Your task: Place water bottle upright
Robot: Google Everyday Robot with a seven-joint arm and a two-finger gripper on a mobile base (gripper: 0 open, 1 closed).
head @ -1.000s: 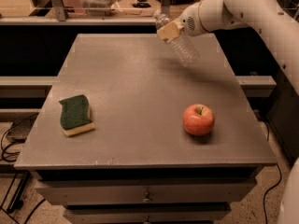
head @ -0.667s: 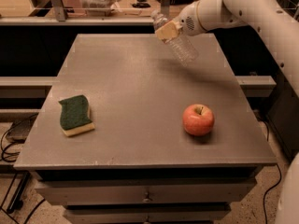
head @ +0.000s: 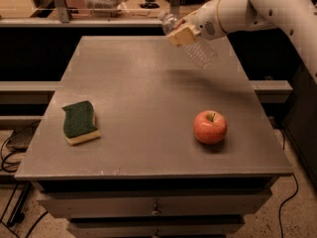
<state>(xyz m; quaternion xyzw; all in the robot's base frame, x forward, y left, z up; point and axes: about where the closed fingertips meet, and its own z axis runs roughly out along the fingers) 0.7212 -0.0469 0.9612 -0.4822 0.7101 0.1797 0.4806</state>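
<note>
Gripper (head: 180,33) clenched around the upper part of the water bottle (head: 200,53), tilted in mid-air over the far right of the table (head: 148,88), cap up-left: likely topples and rolls, perhaps toward the apple (head: 210,127) or off the edge, if released while slanted.

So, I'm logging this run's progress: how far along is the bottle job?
Done: the gripper is shut on the water bottle, which hangs in the air over the far right part of the table. In hand: the bottle is tilted, cap up-left, base down-right. Left: turn it upright, set it down on the table and let go.
</note>
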